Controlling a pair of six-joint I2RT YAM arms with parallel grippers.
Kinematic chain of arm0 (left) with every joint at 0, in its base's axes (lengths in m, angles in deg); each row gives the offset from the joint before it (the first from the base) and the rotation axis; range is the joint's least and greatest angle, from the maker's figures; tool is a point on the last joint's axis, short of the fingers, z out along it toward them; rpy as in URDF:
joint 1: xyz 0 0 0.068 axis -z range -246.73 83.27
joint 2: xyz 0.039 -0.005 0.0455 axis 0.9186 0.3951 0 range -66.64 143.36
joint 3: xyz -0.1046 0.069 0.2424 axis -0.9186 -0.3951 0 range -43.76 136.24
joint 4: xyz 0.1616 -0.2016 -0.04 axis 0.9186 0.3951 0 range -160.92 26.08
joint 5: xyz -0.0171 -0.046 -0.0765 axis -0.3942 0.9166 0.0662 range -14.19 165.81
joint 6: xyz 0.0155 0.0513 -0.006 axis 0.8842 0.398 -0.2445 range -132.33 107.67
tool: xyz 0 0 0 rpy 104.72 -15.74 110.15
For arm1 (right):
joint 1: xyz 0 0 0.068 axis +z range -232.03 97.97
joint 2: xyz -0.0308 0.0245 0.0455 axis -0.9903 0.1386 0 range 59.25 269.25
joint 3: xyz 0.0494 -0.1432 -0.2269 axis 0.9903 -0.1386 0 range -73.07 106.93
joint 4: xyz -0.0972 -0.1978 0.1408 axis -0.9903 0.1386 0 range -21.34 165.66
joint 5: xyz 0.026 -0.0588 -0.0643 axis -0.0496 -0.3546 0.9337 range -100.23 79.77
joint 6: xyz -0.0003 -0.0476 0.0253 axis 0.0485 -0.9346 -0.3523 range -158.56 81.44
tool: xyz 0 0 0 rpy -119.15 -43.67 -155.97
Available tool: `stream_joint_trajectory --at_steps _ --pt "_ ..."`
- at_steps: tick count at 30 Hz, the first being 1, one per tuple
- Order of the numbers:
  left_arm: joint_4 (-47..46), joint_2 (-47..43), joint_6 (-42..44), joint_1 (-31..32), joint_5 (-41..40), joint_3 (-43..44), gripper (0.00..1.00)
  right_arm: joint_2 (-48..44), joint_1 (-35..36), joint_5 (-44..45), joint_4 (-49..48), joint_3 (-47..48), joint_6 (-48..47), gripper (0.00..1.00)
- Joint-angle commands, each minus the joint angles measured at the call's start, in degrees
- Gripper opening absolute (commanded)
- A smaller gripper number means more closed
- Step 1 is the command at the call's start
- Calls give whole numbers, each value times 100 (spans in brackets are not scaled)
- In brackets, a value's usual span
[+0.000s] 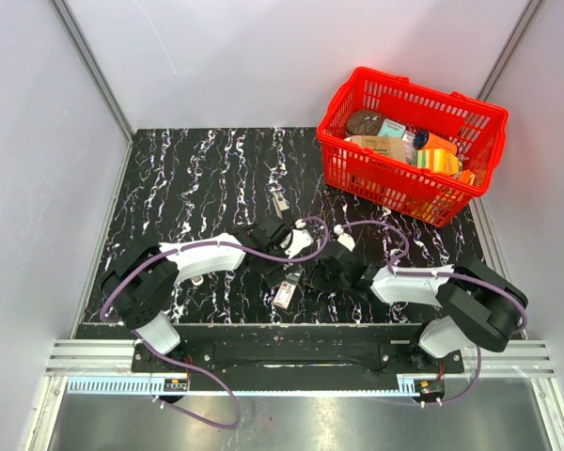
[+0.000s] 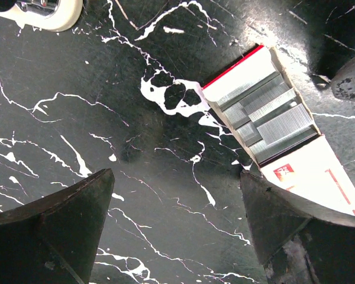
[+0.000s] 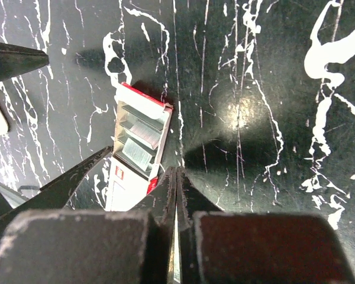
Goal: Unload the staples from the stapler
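Observation:
An open red-and-white staple box [image 2: 272, 115] with several strips of staples lies on the black marble table, and it also shows as the staple box [image 3: 139, 148] and the staple box [image 1: 285, 294]. Only a cream end with chrome of the stapler [image 2: 38, 10] shows, at the top left of the left wrist view. My left gripper [image 2: 176, 177] hangs open over bare table just left of the box, holding nothing. My right gripper [image 3: 176, 170] is shut and empty, its tip right beside the box's near corner. In the top view the left gripper [image 1: 280, 266] and the right gripper [image 1: 318, 271] meet above the box.
A red basket [image 1: 357, 178] full of groceries stands at the back right. A small grey object [image 1: 280, 200] lies mid-table behind the grippers. Purple cables loop over both wrists. Grey walls close in the table on three sides.

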Motion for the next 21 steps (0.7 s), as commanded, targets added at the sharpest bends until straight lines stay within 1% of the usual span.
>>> stream_joint_trajectory --at_steps 1,10,21 --pt "-152 3 -44 18 -153 146 93 -139 78 39 -632 -81 6 0" --pt "-144 11 -62 26 -162 163 93 54 105 -57 -897 -11 -117 0" --pt "-152 -15 -62 17 -162 190 93 230 157 -128 -871 103 -161 0"
